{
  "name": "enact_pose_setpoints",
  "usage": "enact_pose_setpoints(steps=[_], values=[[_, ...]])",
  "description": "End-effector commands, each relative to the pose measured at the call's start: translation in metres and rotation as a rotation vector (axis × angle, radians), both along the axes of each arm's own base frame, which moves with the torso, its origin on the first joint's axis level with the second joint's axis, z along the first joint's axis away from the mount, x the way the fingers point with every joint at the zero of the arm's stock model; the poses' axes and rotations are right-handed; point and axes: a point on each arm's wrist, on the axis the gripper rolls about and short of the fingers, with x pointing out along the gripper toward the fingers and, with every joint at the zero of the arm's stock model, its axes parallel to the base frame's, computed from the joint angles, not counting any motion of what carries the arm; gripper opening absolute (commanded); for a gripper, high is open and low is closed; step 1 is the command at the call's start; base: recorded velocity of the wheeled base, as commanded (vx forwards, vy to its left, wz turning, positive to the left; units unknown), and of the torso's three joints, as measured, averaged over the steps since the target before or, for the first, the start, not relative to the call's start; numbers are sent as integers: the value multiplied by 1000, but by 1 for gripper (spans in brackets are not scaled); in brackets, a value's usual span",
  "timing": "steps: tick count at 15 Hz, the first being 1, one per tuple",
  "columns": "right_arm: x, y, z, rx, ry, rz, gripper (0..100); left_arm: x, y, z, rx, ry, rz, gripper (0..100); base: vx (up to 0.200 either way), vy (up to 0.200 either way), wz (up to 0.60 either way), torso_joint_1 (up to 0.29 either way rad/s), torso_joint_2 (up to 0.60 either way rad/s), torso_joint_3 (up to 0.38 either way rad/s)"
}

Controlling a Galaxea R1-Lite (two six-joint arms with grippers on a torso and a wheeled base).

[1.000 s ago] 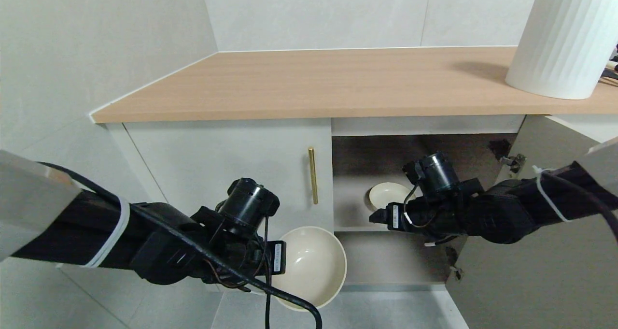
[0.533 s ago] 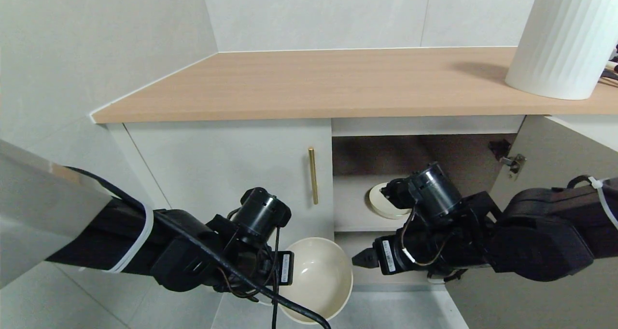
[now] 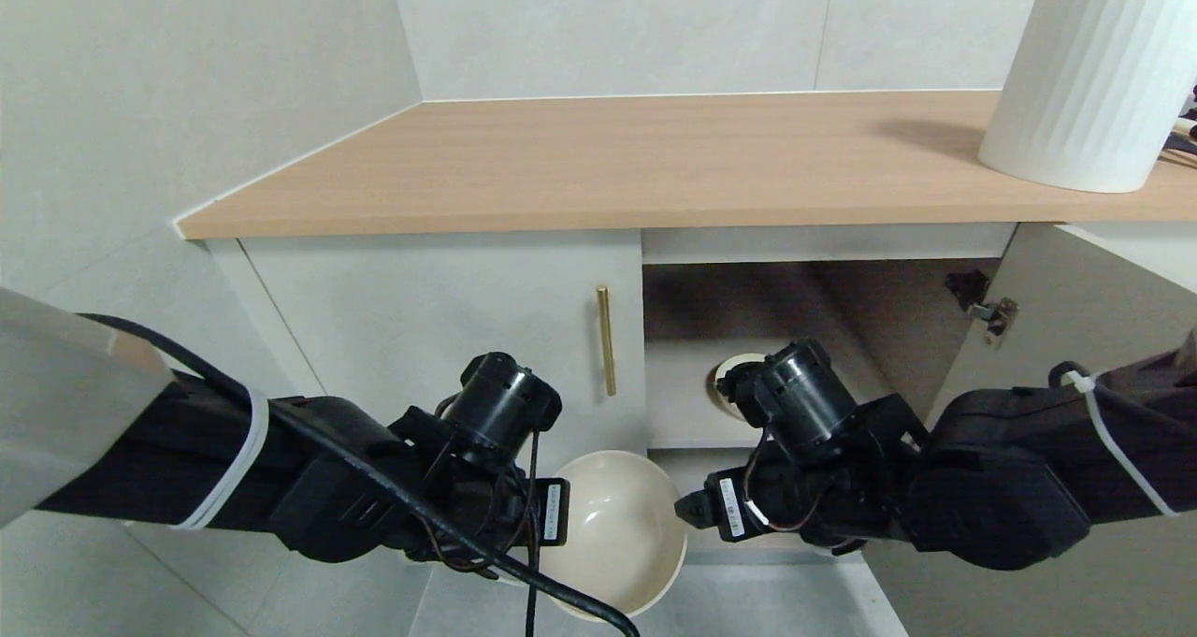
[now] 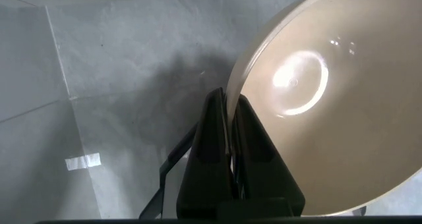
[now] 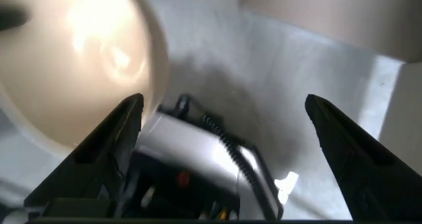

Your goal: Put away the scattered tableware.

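Note:
A large cream bowl [image 3: 617, 534] hangs low in front of the cabinet, over the grey floor. My left gripper [image 3: 550, 515] is shut on its near-left rim; the left wrist view shows the fingers [image 4: 212, 128] pinching the edge of the bowl [image 4: 316, 92]. My right gripper [image 3: 687, 511] is open just off the bowl's right rim. In the right wrist view the gripper [image 5: 224, 115] has its fingers spread wide, with the bowl [image 5: 86, 59] beside one of them. A small cream dish [image 3: 728, 375] lies on the cabinet shelf [image 3: 678, 403], partly hidden behind my right wrist.
The left cabinet door [image 3: 421, 319], with its brass handle [image 3: 605, 340], is closed. The right door [image 3: 1038, 282] stands swung open. A wooden countertop [image 3: 655, 160] runs above, with a tall white ribbed vessel [image 3: 1094, 76] at its right end. Walls close in on the left.
My right arm has come away from the shelf with the small dish, moving level across to the bowl's right rim. The left arm and its bowl shifted slightly to the right.

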Motion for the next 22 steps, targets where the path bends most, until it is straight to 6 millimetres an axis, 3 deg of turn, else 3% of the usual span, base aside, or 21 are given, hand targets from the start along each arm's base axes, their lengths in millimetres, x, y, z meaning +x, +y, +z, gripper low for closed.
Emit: enact_pose_setpoints(steps=[1,10,11,22], values=[[5,8,-16,-15,8,-2,100,-1,-1,3,-8,-10,-5,0,0,0,0,0,0,0],[12,14,-24,-1,-41,-53,100,-1,-2,2,-7,-7,-4,0,0,0,0,0,0,0],[12,14,-24,3,-41,-53,0,-1,-2,2,-7,-7,-4,0,0,0,0,0,0,0],[12,13,-25,-7,-37,-51,0,-2,-2,1,-5,-1,-6,0,0,0,0,0,0,0]])
